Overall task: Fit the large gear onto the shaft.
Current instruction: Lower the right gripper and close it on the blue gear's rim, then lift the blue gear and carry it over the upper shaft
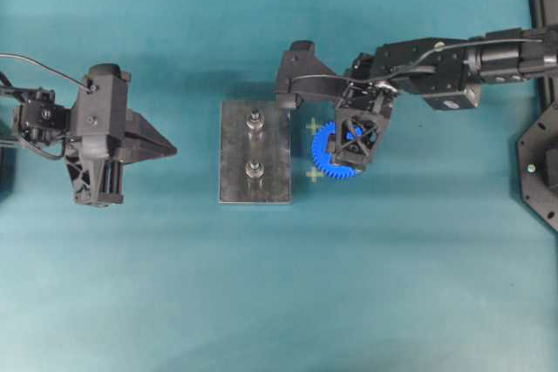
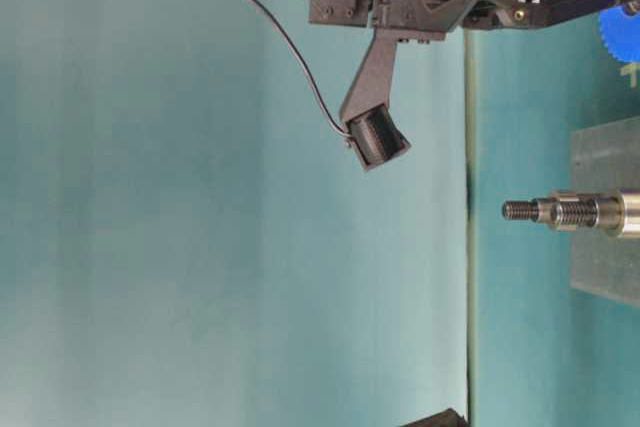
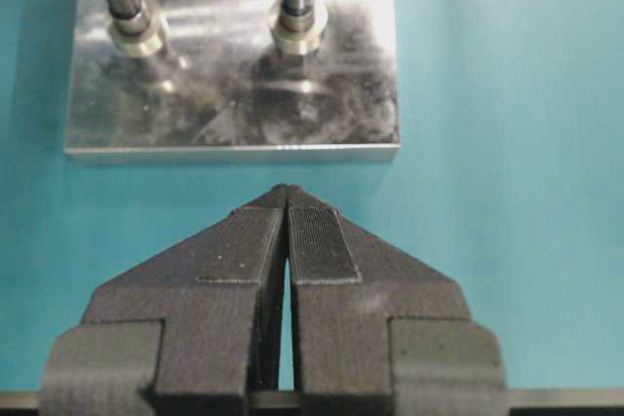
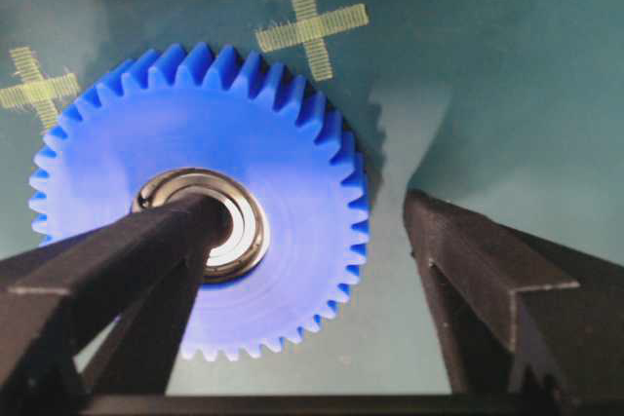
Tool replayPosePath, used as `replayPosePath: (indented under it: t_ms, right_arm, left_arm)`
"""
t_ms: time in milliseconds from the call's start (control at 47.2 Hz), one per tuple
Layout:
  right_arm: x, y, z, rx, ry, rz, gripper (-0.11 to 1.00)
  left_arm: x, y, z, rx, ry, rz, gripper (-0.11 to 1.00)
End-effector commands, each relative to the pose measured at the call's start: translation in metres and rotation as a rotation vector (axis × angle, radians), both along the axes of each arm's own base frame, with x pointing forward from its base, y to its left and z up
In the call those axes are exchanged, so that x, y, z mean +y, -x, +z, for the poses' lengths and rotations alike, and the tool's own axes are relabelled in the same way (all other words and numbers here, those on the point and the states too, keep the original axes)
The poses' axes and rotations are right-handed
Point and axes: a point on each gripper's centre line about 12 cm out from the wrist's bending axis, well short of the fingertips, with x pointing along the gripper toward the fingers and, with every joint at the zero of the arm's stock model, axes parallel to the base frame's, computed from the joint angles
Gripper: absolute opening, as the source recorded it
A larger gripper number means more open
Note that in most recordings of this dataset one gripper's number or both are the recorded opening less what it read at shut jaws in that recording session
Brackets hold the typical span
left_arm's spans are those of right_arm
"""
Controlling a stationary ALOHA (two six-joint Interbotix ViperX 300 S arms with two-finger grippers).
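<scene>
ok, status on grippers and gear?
Left gripper shut, idle. Right gripper open over gear, which lies flat beside plate. Pegs bare.

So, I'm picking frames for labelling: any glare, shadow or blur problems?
Left wrist view: streaky glare on the dark grey metal plate, and the near black pincer is slightly soft. Right wrist view: the bright blue toothed gear is sharp, with a shadow beside it. Table-level view is turned sideways.

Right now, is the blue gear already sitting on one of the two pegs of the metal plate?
No: in the overhead view the large gear lies on the table beside the plate, and both pegs stand bare.
</scene>
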Motion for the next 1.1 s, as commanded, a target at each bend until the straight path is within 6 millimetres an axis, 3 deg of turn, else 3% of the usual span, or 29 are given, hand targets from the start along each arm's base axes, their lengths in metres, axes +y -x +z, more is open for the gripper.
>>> replayPosePath:
  t_ms: [0, 148, 191, 339, 593, 848, 1081]
  right_arm:
    - [0.001, -0.002, 0.005, -0.007, 0.002, 0.006, 0.85]
    - [0.001, -0.002, 0.01, 0.008, -0.003, 0.008, 0.54]
    - [0.001, -0.003, 0.012, 0.007, -0.003, 0.01, 0.5]
    - [0.0, -0.008, 0.026, -0.034, 0.005, 0.01, 0.5]
    - [-0.006, -0.023, 0.073, -0.109, 0.018, 0.013, 0.5]
    - [-0.016, -0.057, 0.116, -0.15, 0.022, 0.021, 0.5]
    - [-0.029, -0.091, 0.124, -0.127, 0.015, 0.022, 0.5]
  left_arm:
    - [0.0, -0.005, 0.01, -0.035, 0.0, 0.002, 0.0]
    - [0.0, -0.006, 0.011, -0.038, 0.0, 0.002, 0.0]
    - [0.0, -0.006, 0.011, -0.038, -0.001, 0.001, 0.0]
    - [0.0, -0.006, 0.011, -0.04, 0.001, 0.001, 0.0]
    - [0.0, -0.007, 0.013, -0.043, 0.002, 0.002, 0.0]
    - [0.0, -0.007, 0.013, -0.044, 0.002, 0.002, 0.0]
    - [-0.002, -0.007, 0.013, -0.044, 0.005, -0.004, 0.0]
